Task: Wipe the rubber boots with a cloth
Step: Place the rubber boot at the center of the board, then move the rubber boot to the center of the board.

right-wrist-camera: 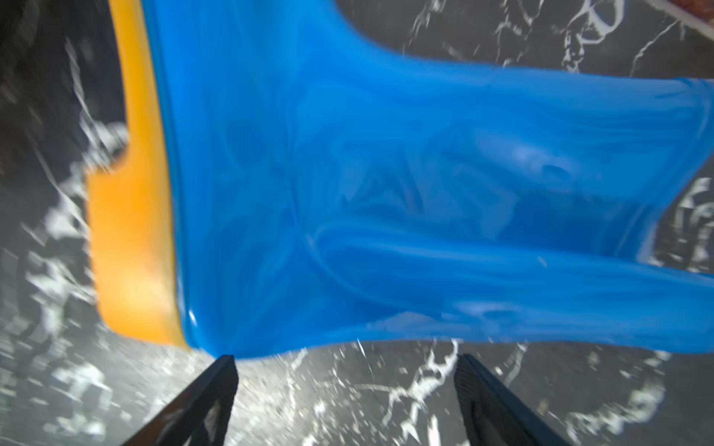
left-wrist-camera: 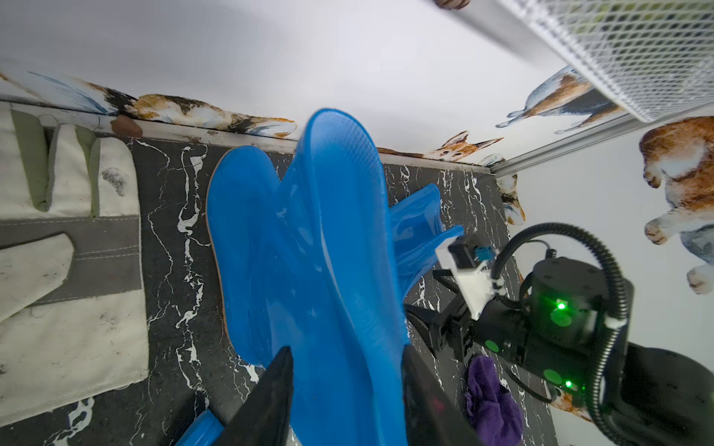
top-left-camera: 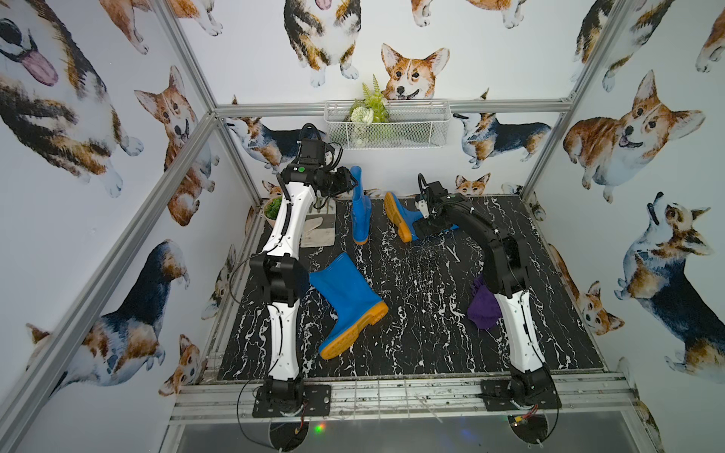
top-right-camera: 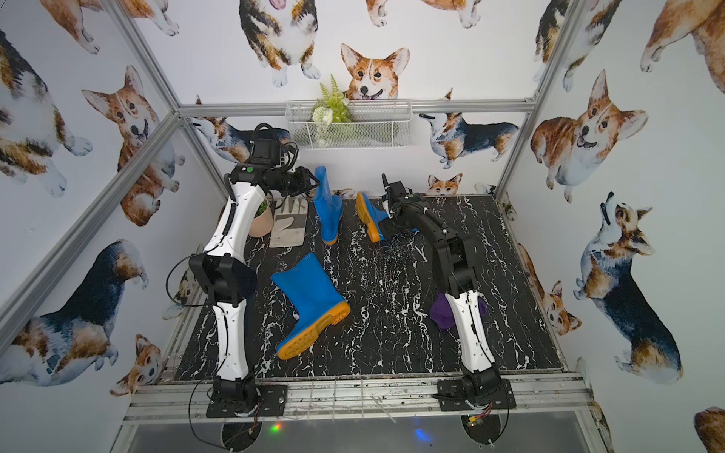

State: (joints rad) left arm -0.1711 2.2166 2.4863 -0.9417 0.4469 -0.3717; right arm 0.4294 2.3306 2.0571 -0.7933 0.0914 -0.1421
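Three blue rubber boots with orange soles show in both top views. One stands upright (top-left-camera: pixel 360 210) at the back, one lies on its side (top-left-camera: pixel 402 217) to its right, and one lies nearer the front (top-left-camera: pixel 347 306). My left gripper (left-wrist-camera: pixel 345 349) is open at the top of the upright boot (left-wrist-camera: pixel 309 251), a finger on either side of its shaft. The right gripper (right-wrist-camera: pixel 347 370) is open wide at the back lying boot (right-wrist-camera: pixel 386 193). The purple cloth (top-left-camera: pixel 484 310) lies on the floor, partly hidden by my right arm, with neither gripper on it.
A pale work glove (top-right-camera: pixel 290 221) lies flat at the back left beside a potted plant (top-right-camera: pixel 261 219). A white wire basket (top-left-camera: pixel 386 123) with greenery hangs on the back wall. The floor is black marble-patterned (top-left-camera: pixel 412 333), with walls on three sides.
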